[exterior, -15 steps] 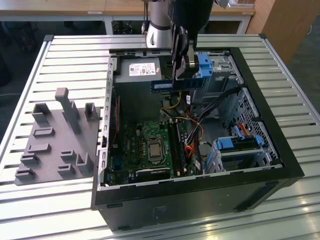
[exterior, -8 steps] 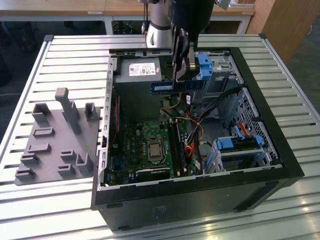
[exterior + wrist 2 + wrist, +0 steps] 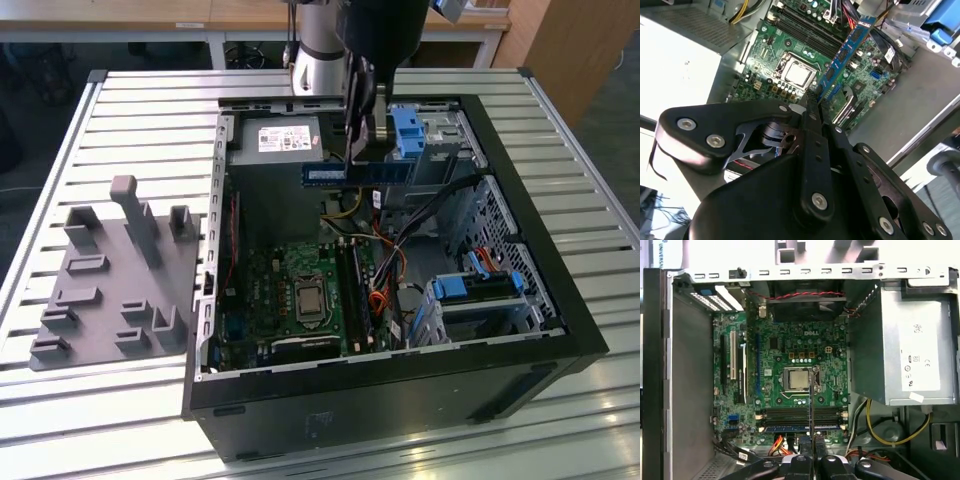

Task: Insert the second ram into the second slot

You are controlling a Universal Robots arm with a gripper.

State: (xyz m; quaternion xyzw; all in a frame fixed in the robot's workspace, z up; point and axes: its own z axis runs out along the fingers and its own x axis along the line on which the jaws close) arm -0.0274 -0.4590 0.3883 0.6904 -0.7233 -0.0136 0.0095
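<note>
My gripper (image 3: 364, 160) is shut on the second ram (image 3: 355, 172), a thin blue stick held level above the open computer case. In the second wrist view the fingertips (image 3: 809, 102) clamp the middle of the ram (image 3: 847, 50), which reaches out over the green motherboard (image 3: 790, 45). The first wrist view looks straight down: the ram (image 3: 810, 405) appears edge-on as a thin dark line crossing the memory slots (image 3: 785, 416) beside the processor (image 3: 798, 379), with the gripper (image 3: 811, 459) below it. A blue strip (image 3: 790, 429) lies along one slot. The ram hangs clear of the board.
The black case (image 3: 400, 400) lies open on a slatted metal table (image 3: 150, 100). Inside are the power supply (image 3: 285, 140), loose cables (image 3: 390, 265) and light-blue drive brackets (image 3: 410, 130). A grey fixture plate (image 3: 110, 280) with upright pegs sits at the exterior view's left.
</note>
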